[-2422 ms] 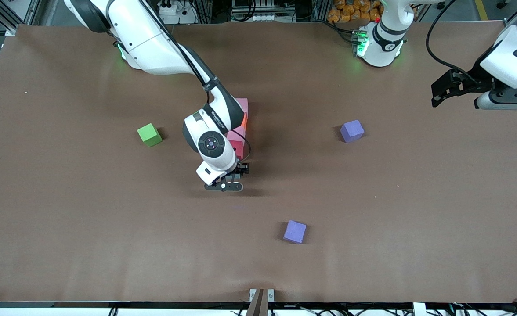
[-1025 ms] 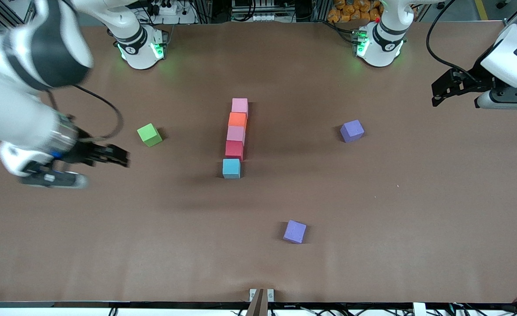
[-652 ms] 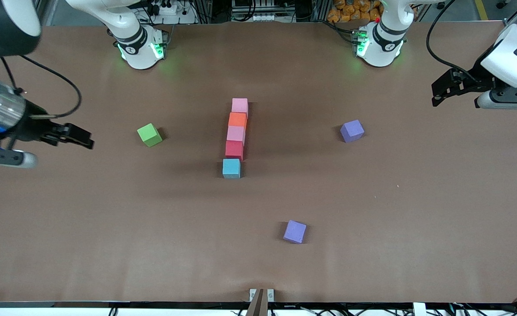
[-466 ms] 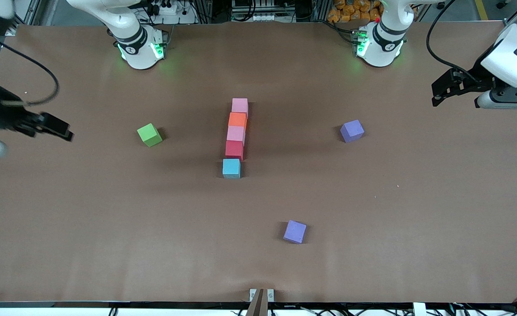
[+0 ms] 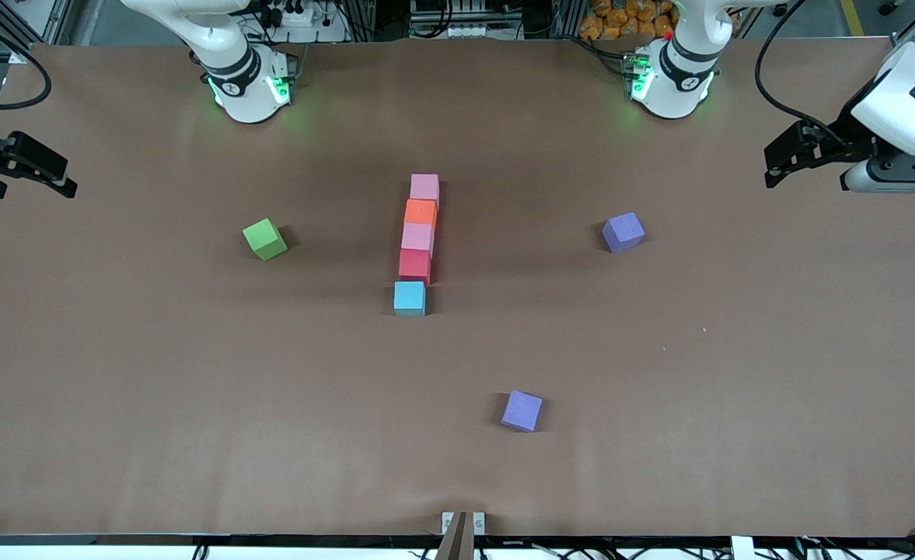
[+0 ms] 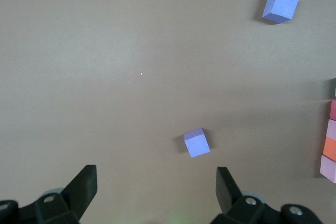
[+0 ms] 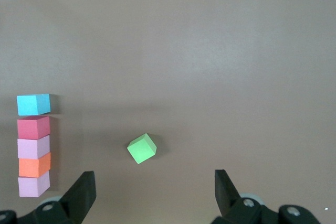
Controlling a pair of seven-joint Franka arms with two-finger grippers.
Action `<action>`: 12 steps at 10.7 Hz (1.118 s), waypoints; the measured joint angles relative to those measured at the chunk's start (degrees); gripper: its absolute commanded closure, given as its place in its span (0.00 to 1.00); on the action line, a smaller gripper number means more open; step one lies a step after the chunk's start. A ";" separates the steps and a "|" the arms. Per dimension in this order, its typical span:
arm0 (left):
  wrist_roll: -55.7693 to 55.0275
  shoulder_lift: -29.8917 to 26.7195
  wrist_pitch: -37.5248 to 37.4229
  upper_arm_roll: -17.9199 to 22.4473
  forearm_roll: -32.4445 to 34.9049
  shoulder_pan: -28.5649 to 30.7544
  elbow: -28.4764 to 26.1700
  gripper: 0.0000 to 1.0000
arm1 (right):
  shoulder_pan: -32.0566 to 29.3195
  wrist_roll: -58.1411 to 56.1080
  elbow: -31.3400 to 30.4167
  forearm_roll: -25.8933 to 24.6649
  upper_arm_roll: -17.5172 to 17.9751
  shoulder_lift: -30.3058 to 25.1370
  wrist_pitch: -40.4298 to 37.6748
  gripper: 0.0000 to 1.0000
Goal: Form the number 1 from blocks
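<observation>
Retreating from the blocks (image 5: 418,244), the right gripper (image 5: 26,167) now hangs wide open and empty over its table end, the column well off toward centre; left gripper (image 5: 795,152) waits, open, empty. Foam cubes look light, squashy: pinch flat opposite faces.

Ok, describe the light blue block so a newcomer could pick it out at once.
Find the single line of five touching blocks in the middle of the brown table, running away from the front camera. The light blue block is the end of that line nearest the camera, next to the red block. It is the only blue one and sits shifted slightly toward the right arm's end.
</observation>
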 measured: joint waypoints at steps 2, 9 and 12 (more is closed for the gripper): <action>0.00 0.00 -0.03 0.00 0.00 0.00 0.00 0.00 | -0.01 -0.07 -0.69 -0.14 0.32 -0.11 1.09 0.00; 0.00 0.00 -0.10 0.04 0.00 0.02 0.00 0.00 | -2.54 -0.30 -0.90 -0.69 0.40 0.22 2.57 0.00; 0.00 0.00 -0.10 0.07 0.00 0.03 0.00 0.00 | -3.45 -0.61 -1.27 -0.69 0.35 0.34 2.41 0.00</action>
